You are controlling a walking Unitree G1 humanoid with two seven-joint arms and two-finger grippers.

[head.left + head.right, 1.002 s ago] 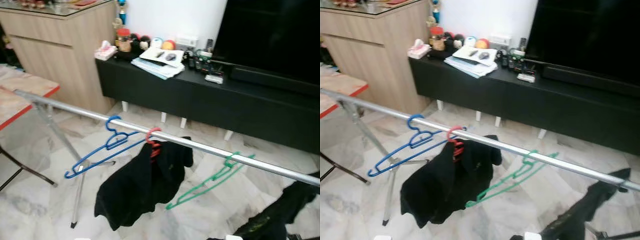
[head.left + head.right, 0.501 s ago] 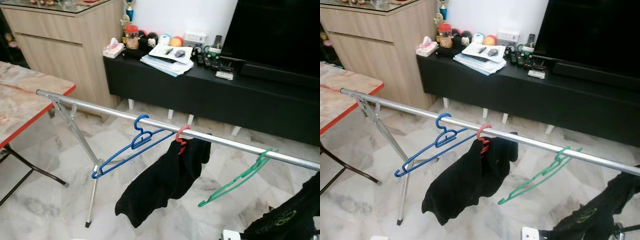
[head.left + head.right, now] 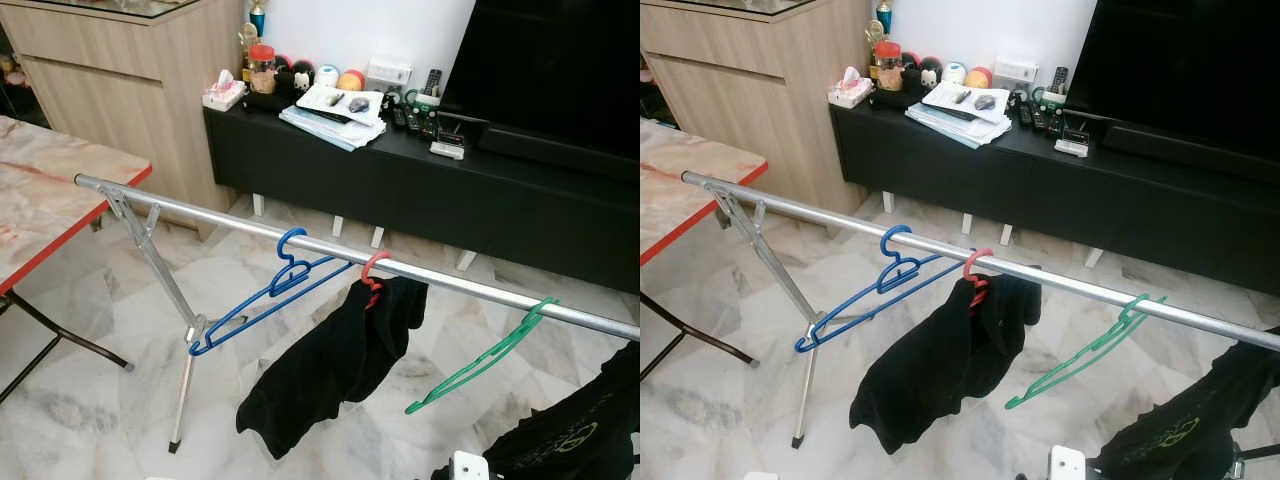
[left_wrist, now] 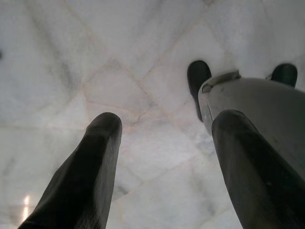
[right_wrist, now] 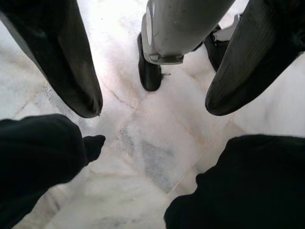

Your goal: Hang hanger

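A silver rail (image 3: 200,218) of a drying rack crosses in front of me, sloping down to the right. An empty blue hanger (image 3: 270,300) hangs on it. Beside it a red hanger (image 3: 372,270) carries a black garment (image 3: 330,370). Further right hangs an empty green hanger (image 3: 480,358). Another black garment (image 3: 570,430) with a yellow-green print droops at the lower right. My left gripper (image 4: 167,124) hangs open over the marble floor with nothing between its fingers. My right gripper (image 5: 155,107) is also open above the floor, with black cloth (image 5: 248,186) beyond its fingertips.
A black TV console (image 3: 420,190) with papers, remotes and jars stands behind the rack, under a large dark screen (image 3: 560,70). A wooden cabinet (image 3: 130,80) is at the back left. A red-edged marble table (image 3: 50,210) stands at the left. The rack's leg (image 3: 185,380) reaches the floor.
The camera has swung, so the rack now sits further right in the picture. The hangers and black garments keep their places on the rail.
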